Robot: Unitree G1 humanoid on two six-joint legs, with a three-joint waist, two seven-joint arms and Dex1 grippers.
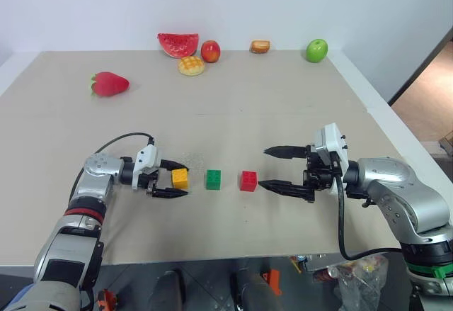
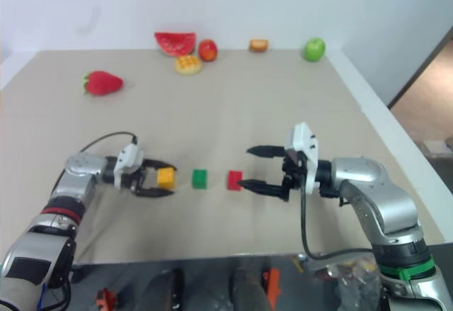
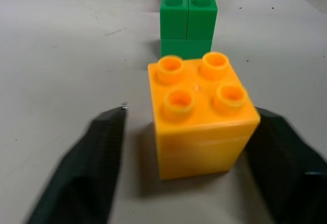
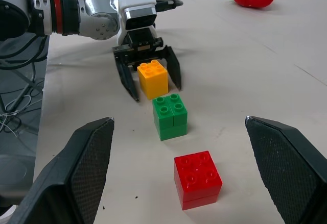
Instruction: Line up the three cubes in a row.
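The three cubes stand in a row near the table's front: yellow cube (image 1: 180, 178), green cube (image 1: 213, 179), red cube (image 1: 248, 181), with small gaps between them. My left gripper (image 1: 184, 178) is open, and its black fingers (image 3: 92, 168) flank the yellow cube, which rests on the table; a gap shows on at least one side. My right gripper (image 1: 263, 167) is wide open just right of the red cube, its lower fingertip close to that cube, with nothing between its fingers. The right wrist view looks along the same row: red cube (image 4: 197, 178), green cube (image 4: 170, 116), yellow cube (image 4: 153, 78).
Toy foods lie along the far side: a strawberry (image 1: 110, 83), a watermelon slice (image 1: 178, 43), a waffle (image 1: 191, 66), a red apple (image 1: 210, 51), a bread piece (image 1: 260, 46), a green apple (image 1: 316, 50). The table's right edge (image 1: 396, 130) runs diagonally.
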